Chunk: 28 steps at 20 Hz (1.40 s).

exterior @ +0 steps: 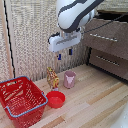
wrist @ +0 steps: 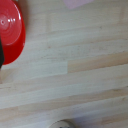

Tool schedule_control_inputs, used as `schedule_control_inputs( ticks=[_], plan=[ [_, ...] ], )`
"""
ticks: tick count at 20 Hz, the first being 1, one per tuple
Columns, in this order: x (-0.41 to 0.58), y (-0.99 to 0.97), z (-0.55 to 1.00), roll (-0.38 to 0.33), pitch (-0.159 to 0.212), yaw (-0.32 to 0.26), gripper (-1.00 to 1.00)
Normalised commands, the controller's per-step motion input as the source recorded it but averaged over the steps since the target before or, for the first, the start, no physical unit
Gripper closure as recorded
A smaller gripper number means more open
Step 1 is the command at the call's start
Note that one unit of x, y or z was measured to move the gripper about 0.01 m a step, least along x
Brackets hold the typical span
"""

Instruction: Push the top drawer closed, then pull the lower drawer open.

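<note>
In the exterior view, the top drawer (exterior: 111, 34) is a paler grey-brown front with a thin silver bar handle (exterior: 103, 37). It stands at the exterior view's right and seems to stick out a little from the cabinet. Below it is the lower drawer (exterior: 113, 65), darker brown, with its own silver handle (exterior: 107, 60). My gripper (exterior: 64, 54) hangs above the table, well to the exterior view's left of both drawers. It points down, its dark fingertips are apart and nothing is between them. Neither drawer shows in the wrist view.
A red wire basket (exterior: 20, 100) stands on the wooden table (exterior: 95, 105) at the exterior view's lower left. A red bowl (exterior: 55, 99) (wrist: 9, 30), a pink cup (exterior: 69, 79) and a small yellow-brown toy figure (exterior: 52, 77) sit under the gripper.
</note>
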Motion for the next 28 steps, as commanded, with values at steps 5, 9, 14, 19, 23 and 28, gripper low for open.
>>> schedule_control_inputs(
  ticks=[5, 9, 14, 19, 23, 28],
  plan=[
    [-0.115, -0.17, 0.06, -0.258, -0.129, 0.214, -1.00],
    [-0.056, -0.17, 0.03, -0.264, -0.141, 0.202, -1.00],
    [-0.028, -0.17, 0.01, -0.275, -0.134, 0.193, -1.00],
    [-0.005, -0.12, 0.00, -0.321, -0.039, 0.180, -1.00],
    [0.000, -0.08, 0.00, -0.350, 0.000, 0.170, -1.00],
    [-0.010, -0.09, 0.00, -0.364, 0.000, 0.170, -1.00]
  ],
)
